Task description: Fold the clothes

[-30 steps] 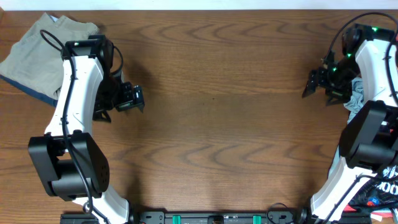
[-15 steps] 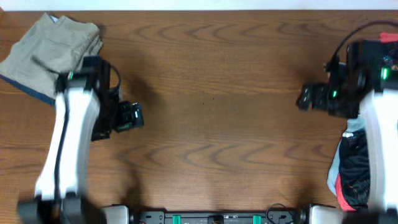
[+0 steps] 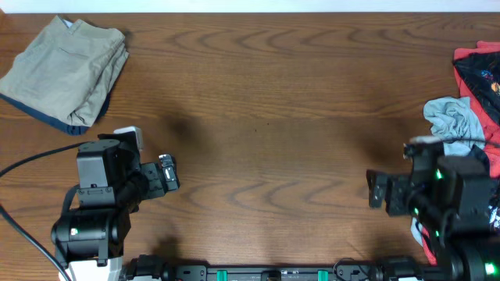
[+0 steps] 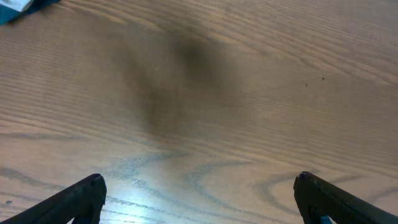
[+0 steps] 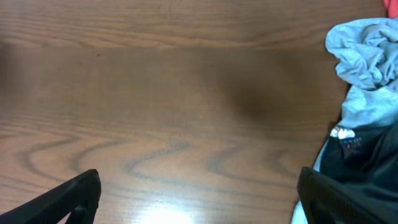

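Both are hanging near the base, jaws spread wide & empty: left gripper (image 3: 166, 173), right gripper (image 3: 376, 191). Khaki trousers (image 3: 66, 66) are lying folded at far-left corner, well apart from both; unfolded pile (image 3: 484, 109) is running along right edge of table (image 3: 266, 117), light blue garment (image 3: 455, 117) nearest, red-and-black print (image 3: 475, 64) beyond it. Judging right gripper is sitting closer, w/ blue piece lying fwd & to the right of it.
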{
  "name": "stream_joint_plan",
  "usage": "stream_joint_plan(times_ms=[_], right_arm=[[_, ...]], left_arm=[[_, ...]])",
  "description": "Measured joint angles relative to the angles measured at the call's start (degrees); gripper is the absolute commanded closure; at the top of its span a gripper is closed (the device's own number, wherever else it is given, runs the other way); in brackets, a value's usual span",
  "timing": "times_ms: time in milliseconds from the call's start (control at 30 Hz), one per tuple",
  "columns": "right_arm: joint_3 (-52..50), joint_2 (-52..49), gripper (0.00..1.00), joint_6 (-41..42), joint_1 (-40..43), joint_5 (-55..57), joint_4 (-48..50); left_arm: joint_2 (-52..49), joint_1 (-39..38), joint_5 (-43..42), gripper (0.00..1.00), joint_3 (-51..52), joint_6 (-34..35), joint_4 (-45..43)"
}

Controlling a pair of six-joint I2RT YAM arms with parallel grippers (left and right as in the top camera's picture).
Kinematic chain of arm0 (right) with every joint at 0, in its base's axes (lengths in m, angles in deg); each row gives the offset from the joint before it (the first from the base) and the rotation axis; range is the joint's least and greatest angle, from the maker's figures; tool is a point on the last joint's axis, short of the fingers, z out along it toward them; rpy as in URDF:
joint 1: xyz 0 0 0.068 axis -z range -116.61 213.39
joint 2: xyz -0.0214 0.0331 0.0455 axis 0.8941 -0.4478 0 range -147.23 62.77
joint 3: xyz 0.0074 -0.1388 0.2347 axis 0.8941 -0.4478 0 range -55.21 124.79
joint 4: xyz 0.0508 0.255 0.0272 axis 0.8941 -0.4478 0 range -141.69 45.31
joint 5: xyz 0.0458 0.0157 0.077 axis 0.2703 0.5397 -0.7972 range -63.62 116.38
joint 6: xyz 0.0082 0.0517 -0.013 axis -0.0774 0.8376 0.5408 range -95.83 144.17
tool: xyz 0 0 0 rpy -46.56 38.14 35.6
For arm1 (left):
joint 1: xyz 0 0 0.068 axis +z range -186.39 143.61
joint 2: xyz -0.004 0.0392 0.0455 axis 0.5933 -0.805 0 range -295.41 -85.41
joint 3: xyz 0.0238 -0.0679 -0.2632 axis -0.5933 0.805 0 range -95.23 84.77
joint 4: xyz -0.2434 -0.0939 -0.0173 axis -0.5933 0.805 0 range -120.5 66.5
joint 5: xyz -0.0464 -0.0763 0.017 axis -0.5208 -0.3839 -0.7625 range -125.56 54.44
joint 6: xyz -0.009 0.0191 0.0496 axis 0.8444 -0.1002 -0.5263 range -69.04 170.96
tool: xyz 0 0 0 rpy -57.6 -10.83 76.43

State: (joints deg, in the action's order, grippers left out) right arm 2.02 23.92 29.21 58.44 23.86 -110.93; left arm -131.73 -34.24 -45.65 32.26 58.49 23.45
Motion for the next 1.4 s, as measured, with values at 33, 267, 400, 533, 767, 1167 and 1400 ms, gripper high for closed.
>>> stream_joint_plan(times_ms=[33, 267, 400, 533, 767, 1167, 1400], right_arm=[[0.0, 0.83, 0.01, 0.0, 0.0, 0.02, -0.59], [-0.07, 2.73, 0.01, 0.0, 0.0, 0.17, -3.85], [-0.09, 2.75, 0.01, 0.0, 0.0, 0.24, -4.09], [-0.09, 2.78, 0.01, 0.0, 0.0, 0.24, -4.15], [-0.33, 4.59, 0.01, 0.0, 0.0, 0.46, -4.28], [-0.42, 15.43, 0.01, -0.02, 0.11, 0.98, -4.26], [-6.86, 25.27, 0.01, -0.68, 0.55, 1.97, 11.82]], left_arm=[[0.0, 0.0, 0.0, 0.02, 0.0, 0.0, 0.0], [-0.17, 0.0, 0.0, 0.02, 0.0, 0.0, -0.02], [-0.17, 0.0, 0.0, 0.02, 0.0, 0.0, -0.02], [-0.17, 0.0, 0.0, 0.02, 0.0, 0.0, -0.02], [-0.17, 0.0, 0.0, 0.02, 0.0, 0.0, -0.02], [-0.17, 0.0, 0.02, 0.02, 0.0, 0.0, -0.02], [-0.17, 0.0, 0.02, 0.02, 0.04, 0.0, -0.04]])
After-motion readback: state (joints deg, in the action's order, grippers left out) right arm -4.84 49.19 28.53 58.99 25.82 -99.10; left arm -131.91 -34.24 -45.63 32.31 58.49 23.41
